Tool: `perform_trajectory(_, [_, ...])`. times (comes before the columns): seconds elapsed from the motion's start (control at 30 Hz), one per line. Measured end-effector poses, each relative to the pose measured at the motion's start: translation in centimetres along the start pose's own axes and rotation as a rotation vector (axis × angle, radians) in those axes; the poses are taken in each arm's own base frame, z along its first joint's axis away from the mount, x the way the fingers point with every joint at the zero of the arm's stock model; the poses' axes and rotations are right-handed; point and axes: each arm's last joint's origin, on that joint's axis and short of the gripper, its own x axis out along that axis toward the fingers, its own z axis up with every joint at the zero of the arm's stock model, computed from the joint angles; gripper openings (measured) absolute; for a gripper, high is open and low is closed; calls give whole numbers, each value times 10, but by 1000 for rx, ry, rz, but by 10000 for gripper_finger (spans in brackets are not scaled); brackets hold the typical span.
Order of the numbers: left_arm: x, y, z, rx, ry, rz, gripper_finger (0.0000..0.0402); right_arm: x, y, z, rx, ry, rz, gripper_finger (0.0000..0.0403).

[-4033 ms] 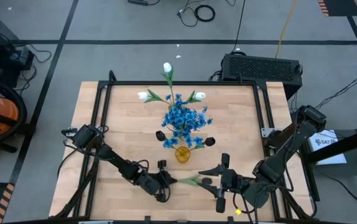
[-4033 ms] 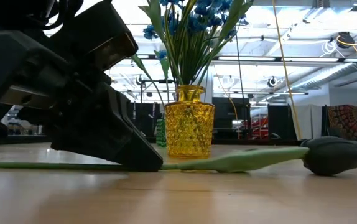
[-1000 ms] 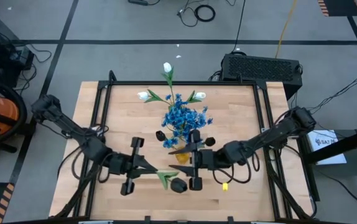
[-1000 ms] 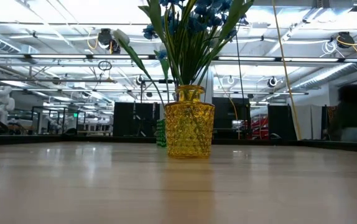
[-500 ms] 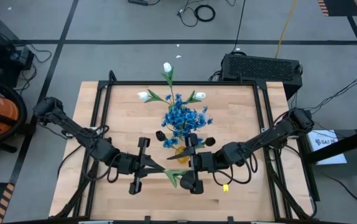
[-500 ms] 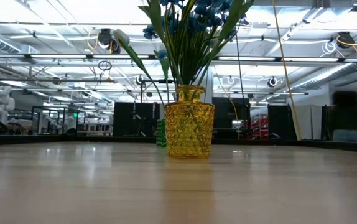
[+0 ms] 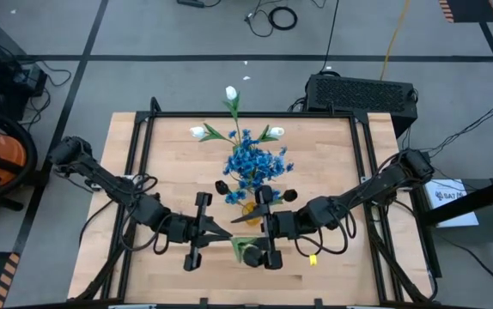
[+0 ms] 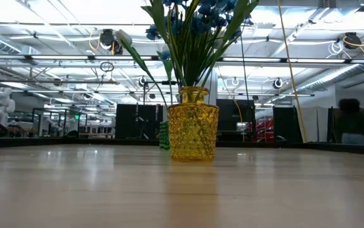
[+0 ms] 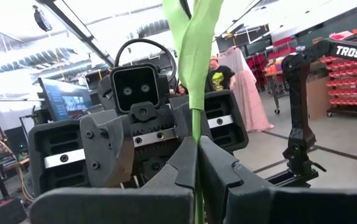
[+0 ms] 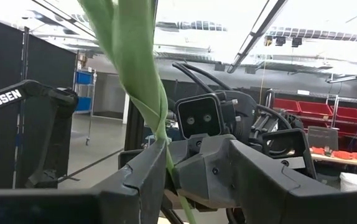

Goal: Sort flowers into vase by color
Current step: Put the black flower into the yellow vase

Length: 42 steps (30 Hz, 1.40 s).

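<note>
Wooden planks of the table (image 7: 169, 163) lay under a yellow vase (image 8: 193, 123) near the centre, already crowded with white, blue and dark flowers (image 7: 251, 159). At about six o'clock from it, the left gripper (image 7: 215, 233) and right gripper (image 7: 251, 232) met nose to nose, the left with fingers pinched narrow on a green stem (image 9: 196, 99), the right still part open around it. Its bud was visible by the right gripper's fingers. From table height neither gripper showed, and the bouquet's top was cut off.

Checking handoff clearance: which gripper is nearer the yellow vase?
Right. The right gripper sits just in front of the yellow vase; the left gripper is farther out, front-left.
</note>
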Motion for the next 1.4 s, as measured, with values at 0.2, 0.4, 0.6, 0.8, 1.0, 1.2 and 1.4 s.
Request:
perform_trajectory(0.2, [0,0,1,-1,-5,3,9,0,0,-1,0,9,1,166])
perform_trajectory(0.4, [0,1,1,-3,-6,11,9,0,1,-6,-14,60,10,166])
perform_trajectory(0.6, [-2,0,6,-10,-21,4,9,0,1,-4,-10,31,9,166])
perform_trajectory(0.8, [0,2,1,-8,0,12,9,0,2,-2,-6,12,50,157])
perform_trajectory(1.0, [0,2,0,-7,4,11,9,0,2,-1,-11,4,50,126])
perform_trajectory(1.2, [1,4,-2,-14,10,16,9,0,1,-1,-17,3,51,78])
perform_trajectory(1.4, [3,10,-7,-45,28,28,9,1,-1,-2,-18,9,44,49])
